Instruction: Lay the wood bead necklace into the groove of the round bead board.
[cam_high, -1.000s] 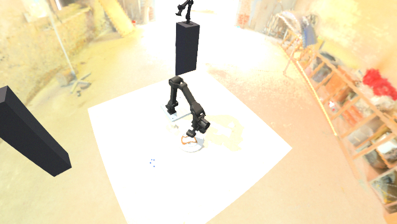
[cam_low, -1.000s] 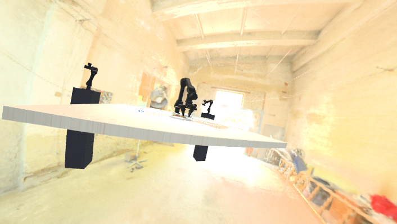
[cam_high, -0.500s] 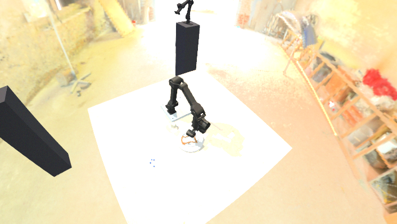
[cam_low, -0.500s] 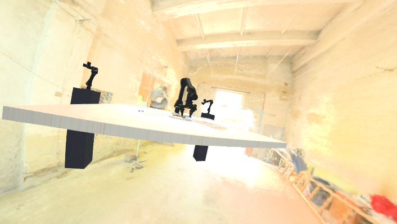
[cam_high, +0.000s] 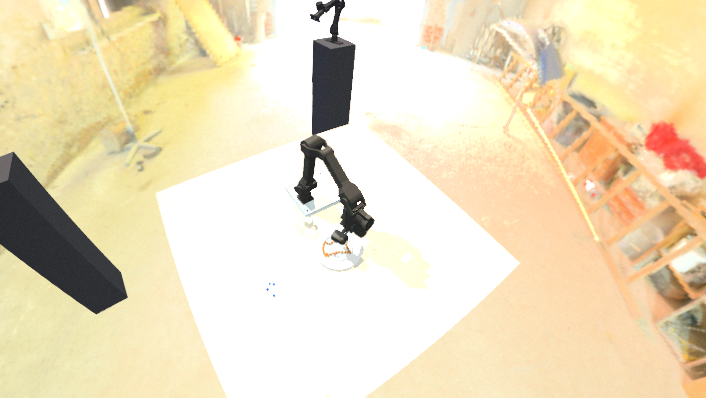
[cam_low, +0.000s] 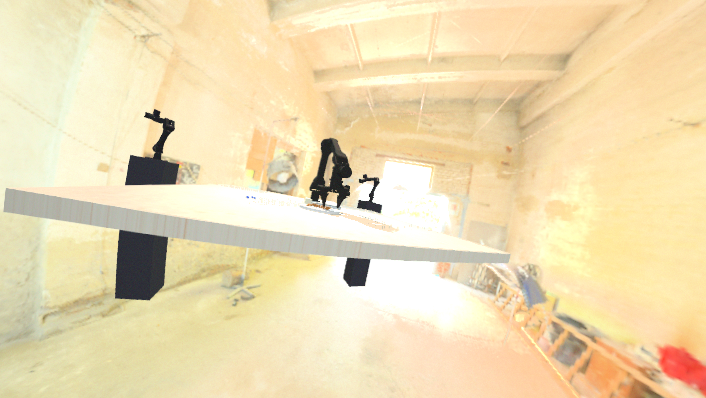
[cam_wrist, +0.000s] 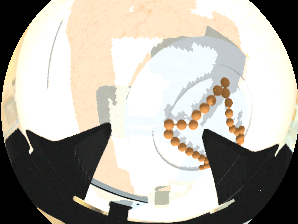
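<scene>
The necklace of orange-brown wood beads (cam_high: 327, 255) (cam_low: 318, 206) (cam_wrist: 204, 108) lies on the round pale bead board (cam_high: 340, 269) (cam_wrist: 142, 102). It forms an uneven, bent loop, with one side running inward across the board's middle. In the wrist view, its upper-left run lies inside the ring line; whether the lower beads sit in the groove I cannot tell. My gripper (cam_low: 332, 206) (cam_wrist: 157, 129) is wide open and empty, low over the board. In the wrist view, its right finger hides part of the necklace's lower side; the left finger is clear of the beads.
Small blue marks (cam_high: 270, 289) (cam_low: 251, 198) show on the white table (cam_high: 280, 340) (cam_low: 225, 235). My arm's base plate (cam_high: 325, 206) is behind the board. Dark pillars (cam_high: 332, 85) (cam_high: 55, 240) stand beyond the table; one carries another arm (cam_high: 336, 22).
</scene>
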